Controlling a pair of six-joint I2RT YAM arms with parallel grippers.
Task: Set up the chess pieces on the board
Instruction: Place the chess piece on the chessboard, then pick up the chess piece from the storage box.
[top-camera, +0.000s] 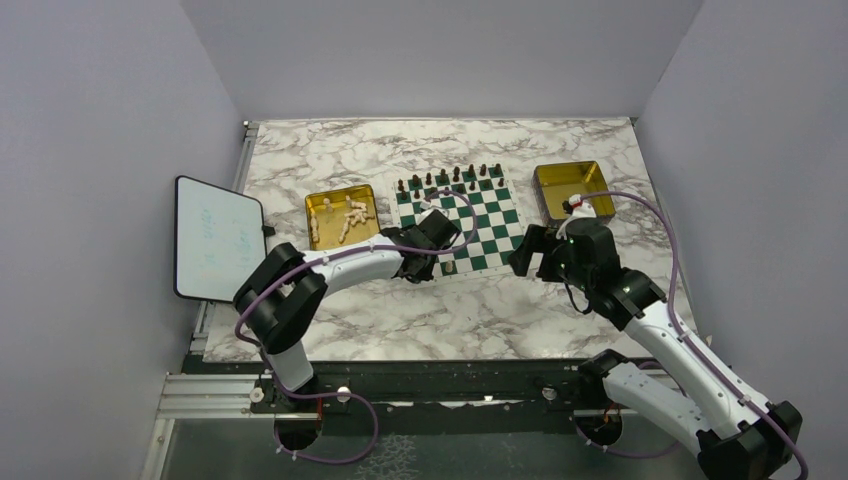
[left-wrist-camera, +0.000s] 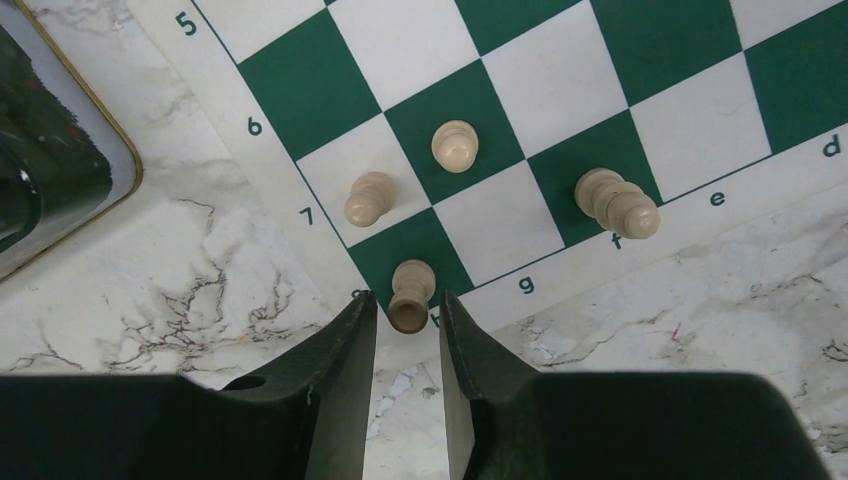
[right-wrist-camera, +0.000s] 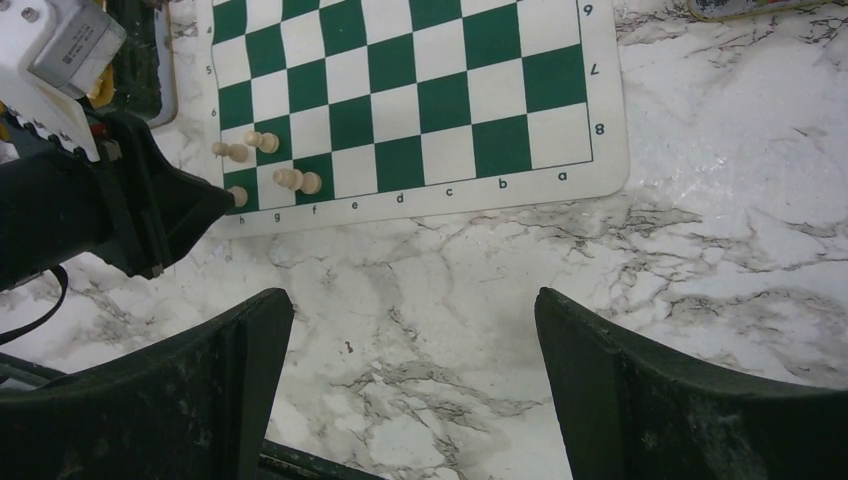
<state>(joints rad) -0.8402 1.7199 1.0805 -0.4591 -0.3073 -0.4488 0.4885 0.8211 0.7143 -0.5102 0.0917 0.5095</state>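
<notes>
The left gripper (left-wrist-camera: 408, 300) has its jaws slightly parted around a cream piece (left-wrist-camera: 411, 283) that stands upright on the corner square of the board (left-wrist-camera: 600, 80), with a narrow gap showing on each side. Three more chess pieces (left-wrist-camera: 455, 146) stand on nearby squares, and others lie in the gold tray (top-camera: 310, 212) beside the board. The right gripper (right-wrist-camera: 410, 390) hovers over the bench (right-wrist-camera: 480, 260) just off the board's edge, jaws wide open and holding nothing.

Top view: left gripper (top-camera: 422, 270) covers the board (top-camera: 490, 225) at its near-left corner, most cream pieces (left-wrist-camera: 455, 146) there hidden. Dark pieces (top-camera: 455, 178) on far rows too small to type. Left tray (top-camera: 310, 205) contents jumbled, uncountable. Left wrist view: tray cut by left edge, corner label behind a finger. Right wrist view: corner cream piece (right-wrist-camera: 238, 196) half hidden behind left gripper, board's far rows cropped.
</notes>
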